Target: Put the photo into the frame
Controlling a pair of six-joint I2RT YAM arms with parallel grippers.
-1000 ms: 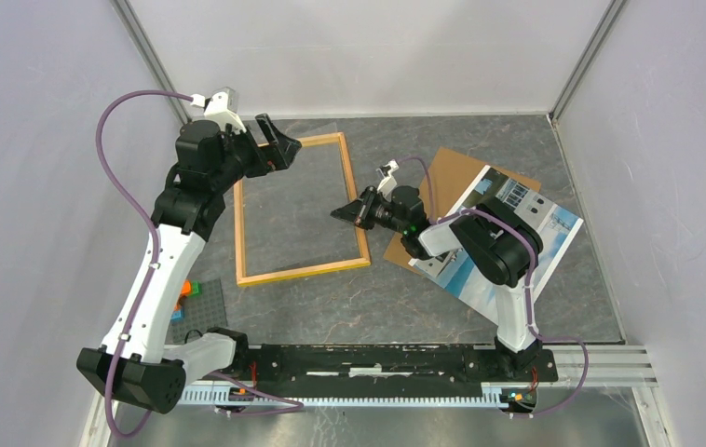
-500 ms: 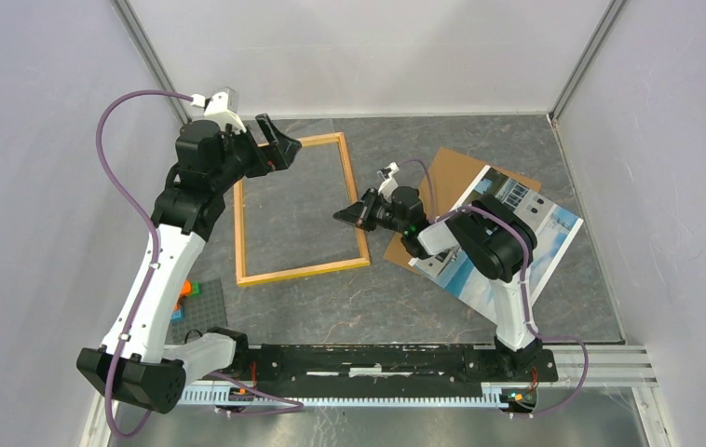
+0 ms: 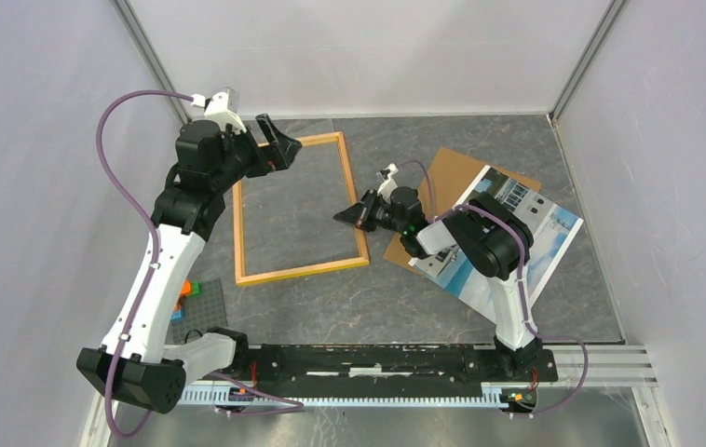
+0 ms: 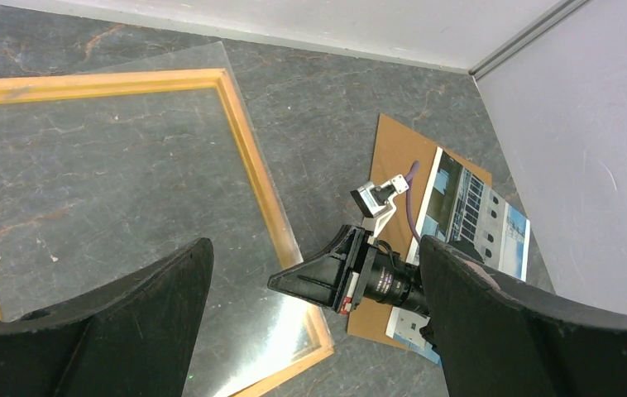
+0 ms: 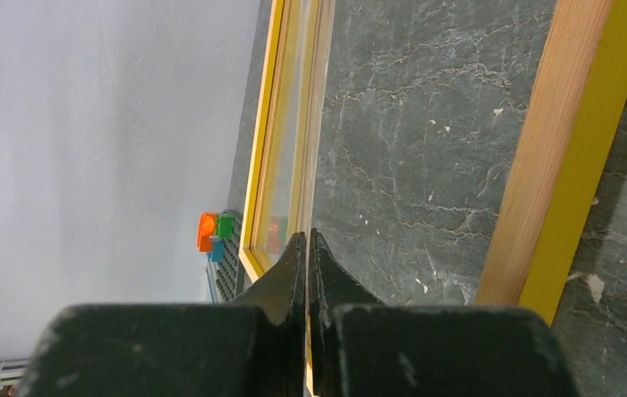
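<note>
Photo (image 3: pixel 554 233) waiting, well apart from the frame (image 3: pixel 303 271).
Nearest, it lies on a brown panel (image 3: pixel 447 172) at right; the clenched right tool (image 3: pixel 342 214), holding a clear pane's edge just inside the frame's right rail, should open and pinch the print's free edge; beyond, left tool (image 3: pixel 279 142) gapes empty.

Premises: a robotics test cell in a laboratory, not a home or a shop.

Evidence: plain white panel walls (image 3: pixel 359 47), held in aluminium corner posts (image 3: pixel 149 56), enclose a single table (image 3: pixel 331 298) with a dark stone-pattern top. Two white-and-black machines, the left arm (image 3: pixel 158 270) and the right arm (image 3: pixel 508 289), are bolted to a black mounting rail (image 3: pixel 377 361) along the near edge. Purple cables (image 3: pixel 100 140) loop in the open.

Props lie loose on the top: the frame (image 3: pixel 303 270), the photo (image 3: pixel 554 235), and what appear to be toy bricks (image 3: pixel 184 291) on a studded grey plate (image 3: pixel 202 315), too small to confirm.
</note>
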